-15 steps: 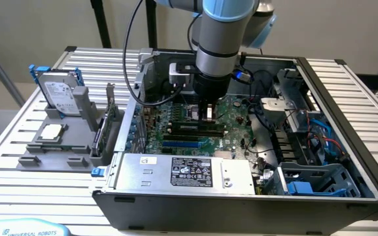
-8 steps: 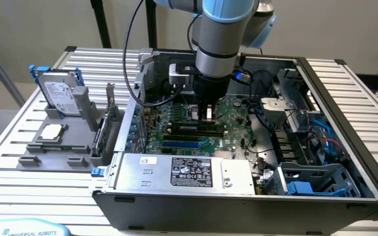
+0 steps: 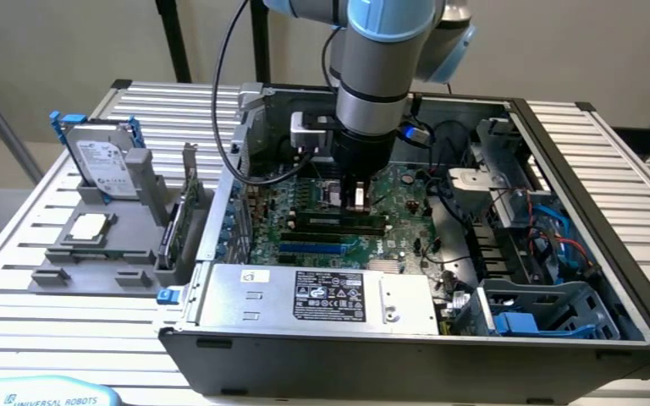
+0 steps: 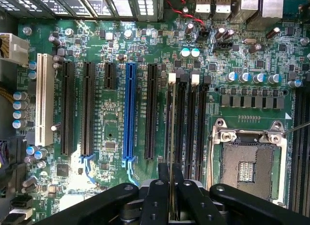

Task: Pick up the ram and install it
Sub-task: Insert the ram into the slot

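Gripper (image 4: 171, 196) jaws clamped on ram (image 4: 171, 133), held edge-on, lowered over the memory slots (image 4: 186, 128) beside the empty CPU socket (image 4: 248, 169). In exterior view, ram sits at board (image 3: 302, 237) centre, about 6 o'clock of the arm. Pickup looks done; seating unconfirmed. Readable writing: "UNIVERSAL ROBOTS" (image 3: 48, 400).

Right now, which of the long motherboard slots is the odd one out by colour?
The blue slot, standing in the middle of the expansion row; the other long ones beside it are black, and one at the board's edge is white.
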You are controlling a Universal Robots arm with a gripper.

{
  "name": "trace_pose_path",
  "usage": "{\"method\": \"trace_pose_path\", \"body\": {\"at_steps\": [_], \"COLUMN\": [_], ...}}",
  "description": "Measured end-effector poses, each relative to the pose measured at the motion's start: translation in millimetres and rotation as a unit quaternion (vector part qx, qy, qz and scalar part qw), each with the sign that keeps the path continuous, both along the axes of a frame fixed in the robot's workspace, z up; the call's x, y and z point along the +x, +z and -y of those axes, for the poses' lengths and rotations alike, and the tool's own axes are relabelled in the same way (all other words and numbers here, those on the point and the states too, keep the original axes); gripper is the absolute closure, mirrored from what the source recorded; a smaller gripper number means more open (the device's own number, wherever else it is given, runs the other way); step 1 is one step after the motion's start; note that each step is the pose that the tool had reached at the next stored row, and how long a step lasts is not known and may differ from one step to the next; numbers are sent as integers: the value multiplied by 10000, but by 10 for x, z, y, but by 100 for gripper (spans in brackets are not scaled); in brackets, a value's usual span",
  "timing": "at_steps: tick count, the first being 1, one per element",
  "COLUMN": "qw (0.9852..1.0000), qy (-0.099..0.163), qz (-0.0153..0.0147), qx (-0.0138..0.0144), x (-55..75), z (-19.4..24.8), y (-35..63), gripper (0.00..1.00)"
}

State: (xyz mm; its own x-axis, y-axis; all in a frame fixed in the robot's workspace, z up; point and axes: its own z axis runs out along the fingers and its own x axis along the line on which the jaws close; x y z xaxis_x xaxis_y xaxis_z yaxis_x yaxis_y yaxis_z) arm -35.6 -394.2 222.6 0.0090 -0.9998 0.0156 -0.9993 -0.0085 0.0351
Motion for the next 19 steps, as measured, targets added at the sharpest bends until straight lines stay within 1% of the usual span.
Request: {"method": "trace_pose_path", "body": {"at_steps": [10, 12, 13, 14, 16, 19], "qw": [10000, 10000, 10000, 10000, 10000, 10000], "qy": [0, 0, 0, 0, 0, -1], "qz": [5, 5, 5, 5, 5, 4], "qx": [-3, -3, -3, -3, 3, 18], "x": [-1, -1, -1, -1, -3, -14], "z": [-1, -1, -1, -1, -1, -1], "y": [-22, -22, -22, -19, 14, 113], "gripper": [86, 85, 78, 78, 78, 78]}}
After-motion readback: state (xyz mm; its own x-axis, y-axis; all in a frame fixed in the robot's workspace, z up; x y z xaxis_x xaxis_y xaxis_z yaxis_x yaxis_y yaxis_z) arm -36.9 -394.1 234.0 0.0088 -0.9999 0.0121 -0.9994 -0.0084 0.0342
